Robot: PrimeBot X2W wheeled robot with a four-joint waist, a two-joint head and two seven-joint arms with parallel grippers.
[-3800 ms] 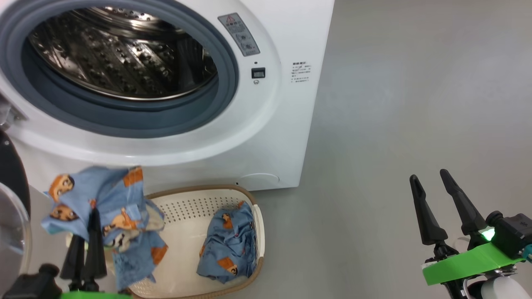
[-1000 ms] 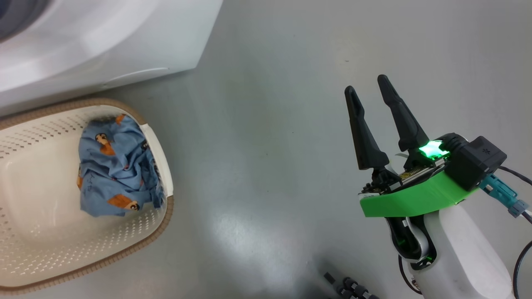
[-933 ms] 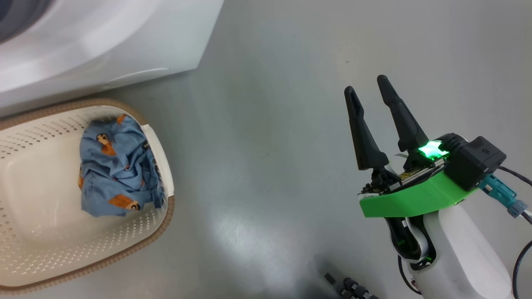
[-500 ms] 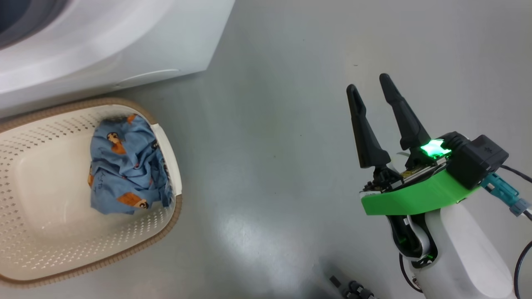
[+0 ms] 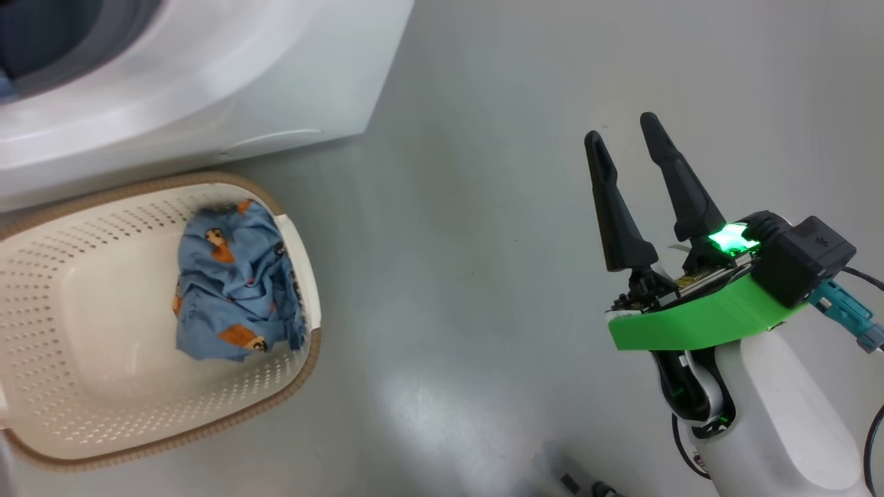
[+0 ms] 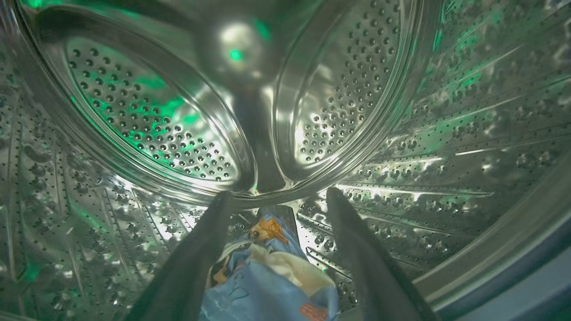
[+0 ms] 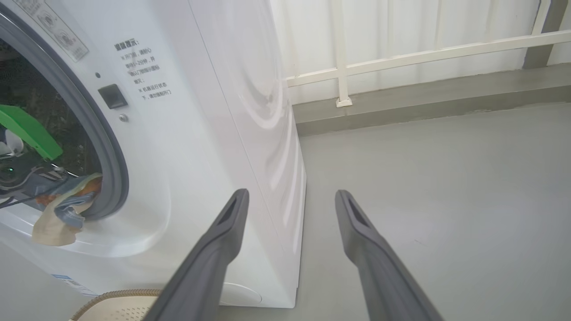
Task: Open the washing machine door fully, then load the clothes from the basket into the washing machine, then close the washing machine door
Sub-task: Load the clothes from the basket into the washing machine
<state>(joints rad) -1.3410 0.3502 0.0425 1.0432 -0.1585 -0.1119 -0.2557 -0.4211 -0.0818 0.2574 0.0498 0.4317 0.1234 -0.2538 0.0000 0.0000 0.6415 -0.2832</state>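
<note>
Left gripper (image 6: pixel 277 194) gapes inside steel drum (image 6: pixel 156 133) to release bear-print garment (image 6: pixel 267 285); it grips nothing. Right gripper (image 5: pixel 621 131) idles, spread and empty.

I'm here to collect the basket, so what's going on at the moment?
The robot is loading laundry. Its left gripper is inside the steel drum of the washing machine, jaws open, with a blue bear-print garment lying between them. A second garment sits in the basket on the floor in front of the machine. The right gripper hangs open over the floor, holding nothing.
</note>
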